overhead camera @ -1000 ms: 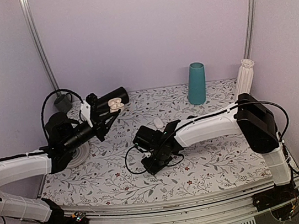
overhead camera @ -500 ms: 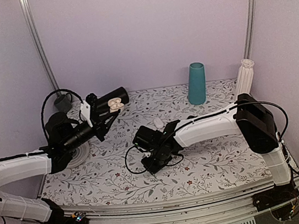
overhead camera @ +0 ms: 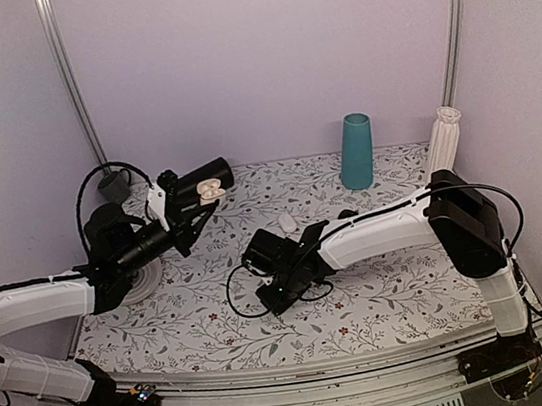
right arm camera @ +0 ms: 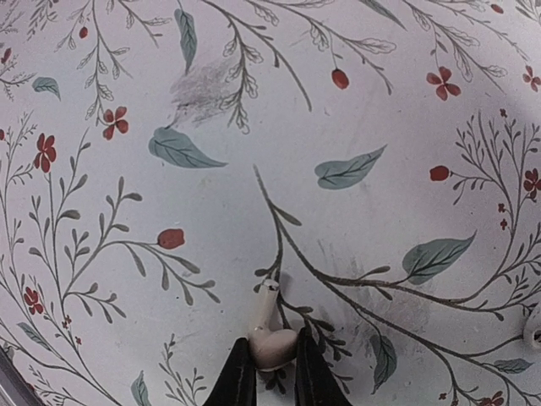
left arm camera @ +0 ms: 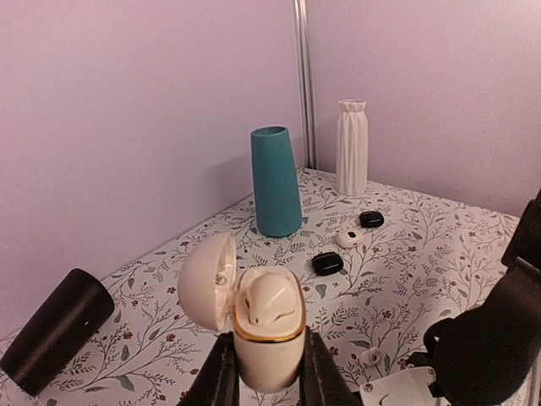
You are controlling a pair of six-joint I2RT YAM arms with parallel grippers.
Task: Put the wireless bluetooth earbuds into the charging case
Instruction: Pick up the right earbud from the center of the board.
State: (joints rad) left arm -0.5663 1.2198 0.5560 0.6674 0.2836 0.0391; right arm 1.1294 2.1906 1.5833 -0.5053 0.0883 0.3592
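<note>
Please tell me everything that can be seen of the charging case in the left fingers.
The charging case is small, glossy, cream-white plastic, pebble-shaped, with a thin gold rim around its opening. It stands upright, its hinged lid swung open to the left in the left wrist view. No earbud sits inside; a second well is not visible. The left fingers clamp its lower body on both sides, apparently holding it above the table.

Top view over whole table (overhead camera: 384, 288), left wrist looks across it, right wrist close, seemingly downward
</note>
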